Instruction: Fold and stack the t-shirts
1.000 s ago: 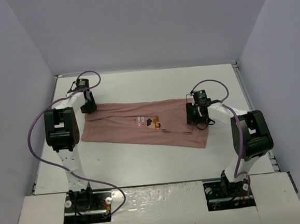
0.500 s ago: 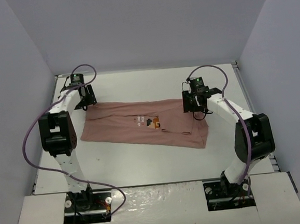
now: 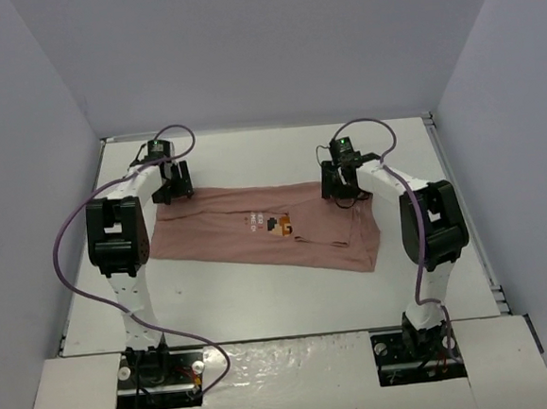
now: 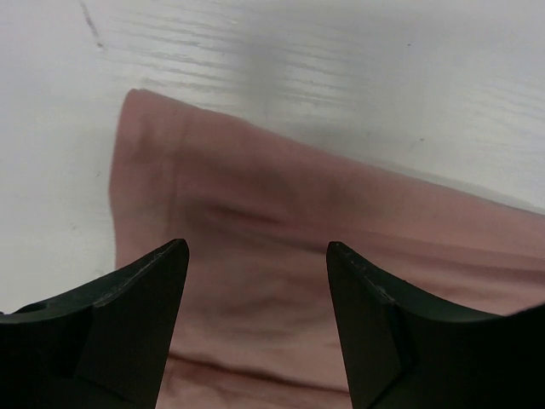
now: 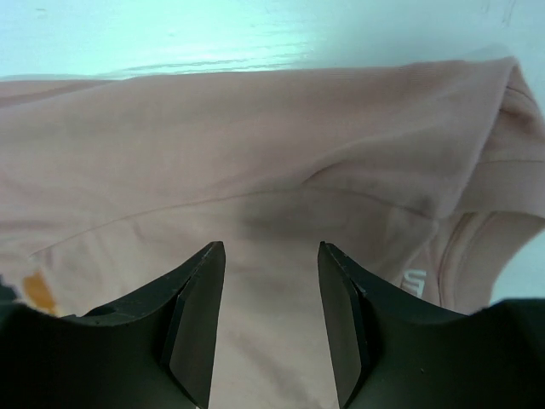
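The dusty-pink t-shirt [image 3: 214, 230] lies flat on the white table as a long folded band, its orange-brown chest graphic [image 3: 276, 226] facing up. My left gripper [image 3: 173, 186] hovers open over the shirt's far left corner [image 4: 140, 106], with nothing between its fingers [image 4: 157, 281]. My right gripper [image 3: 340, 184] hangs open over the far right part of the shirt [image 5: 255, 153], close to the folded right end [image 5: 511, 128]. Bare cloth shows between both pairs of jaws. White lettering [image 5: 413, 279] peeks beside the right finger.
White tabletop [image 3: 251, 154] runs bare beyond the shirt's far edge up to the grey back wall. Grey side walls close in left and right. Purple cables [image 3: 75, 215] loop off both arms. The arm bases [image 3: 158, 365] stand at the near edge.
My left gripper has opened, let go of the shirt's far left corner and shifted slightly right. My right gripper has moved away from the right end toward the shirt's far edge.
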`<state>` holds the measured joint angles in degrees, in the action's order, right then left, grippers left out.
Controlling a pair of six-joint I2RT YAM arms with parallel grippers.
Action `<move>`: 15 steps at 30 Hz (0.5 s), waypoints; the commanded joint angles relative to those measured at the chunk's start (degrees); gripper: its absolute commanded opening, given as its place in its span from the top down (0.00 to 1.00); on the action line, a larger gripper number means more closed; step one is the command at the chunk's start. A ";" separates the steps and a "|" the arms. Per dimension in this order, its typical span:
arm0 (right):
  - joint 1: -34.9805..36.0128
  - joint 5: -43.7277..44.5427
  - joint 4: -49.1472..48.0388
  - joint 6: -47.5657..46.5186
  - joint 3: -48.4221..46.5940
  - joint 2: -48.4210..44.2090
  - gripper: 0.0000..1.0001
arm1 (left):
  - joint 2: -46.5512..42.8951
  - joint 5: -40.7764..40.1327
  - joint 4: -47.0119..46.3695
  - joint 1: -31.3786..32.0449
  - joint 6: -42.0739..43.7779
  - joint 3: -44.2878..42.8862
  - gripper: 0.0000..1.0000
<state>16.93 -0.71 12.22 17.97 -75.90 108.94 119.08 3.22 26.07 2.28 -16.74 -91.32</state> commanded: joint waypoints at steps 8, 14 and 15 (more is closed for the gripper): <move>-6.32 2.89 -5.03 -0.29 8.29 -3.40 0.55 | 6.56 -4.16 -0.30 -1.88 -4.70 -8.28 0.37; -5.94 1.61 -3.51 -1.49 6.70 -6.67 0.55 | 4.28 -4.23 -0.65 -1.84 -4.19 -8.52 0.37; -5.80 1.59 -3.15 -1.67 5.65 -7.36 0.55 | 3.53 -4.05 -0.88 -1.77 -4.17 -8.52 0.37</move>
<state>10.33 0.12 7.90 17.68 -67.08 107.24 125.95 0.86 25.06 1.43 -20.23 -98.59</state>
